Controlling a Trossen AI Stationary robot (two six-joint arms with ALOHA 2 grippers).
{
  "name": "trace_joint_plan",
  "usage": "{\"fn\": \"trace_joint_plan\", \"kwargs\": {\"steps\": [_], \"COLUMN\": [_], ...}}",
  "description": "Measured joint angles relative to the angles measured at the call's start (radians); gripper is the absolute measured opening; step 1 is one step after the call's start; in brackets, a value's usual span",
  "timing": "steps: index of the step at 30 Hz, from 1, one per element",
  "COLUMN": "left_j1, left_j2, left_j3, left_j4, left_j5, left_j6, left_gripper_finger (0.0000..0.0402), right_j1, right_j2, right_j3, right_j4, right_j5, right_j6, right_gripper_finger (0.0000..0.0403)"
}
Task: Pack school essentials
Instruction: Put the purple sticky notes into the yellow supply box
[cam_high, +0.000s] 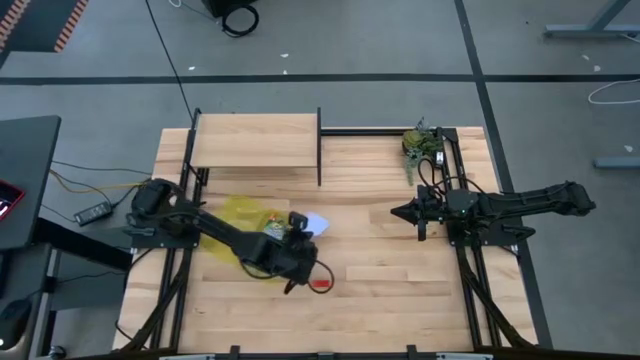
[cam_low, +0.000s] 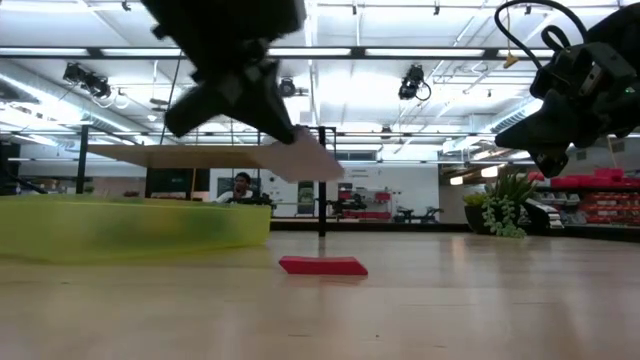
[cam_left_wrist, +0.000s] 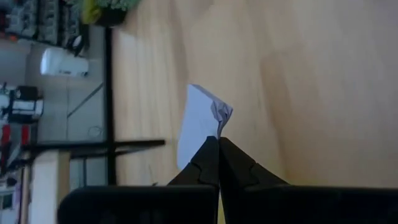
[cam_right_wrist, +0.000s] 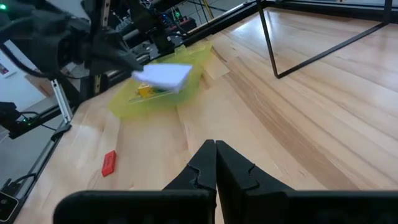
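A wooden table (cam_high: 400, 280) is set in a large workshop hall with a grey floor, strip lights and shelving seen beyond it in the low view. A raised wooden shelf (cam_high: 255, 140) on a black frame occupies the upper left of the table in the high view; a leafy plant (cam_high: 421, 143) stands at the upper right. A yellow see-through pouch (cam_high: 245, 215) lies left of centre, open, judged to be laid out as the container for packing; inside it a yellow-green box (cam_right_wrist: 144, 91) is partly made out, its other contents not distinguishable. The left gripper (cam_high: 300, 232) is held just right of the pouch, above the table, its fingers pressed together on a corner of the pale blue note pad (cam_left_wrist: 200, 121), which hangs lifted clear of the wood, judged to be in carriage towards the pouch. A small red eraser (cam_high: 321, 283) lies on the bare wood below the left gripper in the high view, not yet packed. The right gripper (cam_high: 400, 212) waits at centre right, fingers together, nothing held. Pencils and scissors are not made out in any view; they may be hidden within the pouch or beneath the left arm. A seated person is faintly visible far behind the table in the low view.
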Motion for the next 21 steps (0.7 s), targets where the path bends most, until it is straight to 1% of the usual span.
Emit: {"fn": "trace_joint_plan", "kwargs": {"steps": [5, 11, 15, 17, 21], "left_j1": [-0.029, -0.098, -0.156, -0.183, -0.222], "left_j2": [-0.109, -0.230, -0.244, -0.243, -0.240], "left_j3": [-0.073, -0.154, -0.190, -0.217, -0.258], "left_j4": [-0.105, -0.260, -0.348, -0.349, -0.353], "left_j5": [-0.038, -0.040, -0.004, 0.023, 0.032], "left_j6": [-0.145, -0.395, -0.503, -0.530, -0.577], "left_gripper_finger": [0.0000, 0.0000, 0.0000, 0.0000, 0.0000], "right_j1": [0.000, 0.000, 0.000, 0.000, 0.000], "right_j2": [0.000, 0.000, 0.000, 0.000, 0.000], "right_j3": [0.000, 0.000, 0.000, 0.000, 0.000], "right_j4": [0.000, 0.000, 0.000, 0.000, 0.000], "right_j5": [0.000, 0.000, 0.000, 0.000, 0.000], "right_j6": [0.000, 0.000, 0.000, 0.000, 0.000], "right_gripper_finger": [0.0010, 0.0010, 0.0010, 0.0010, 0.0010]}}
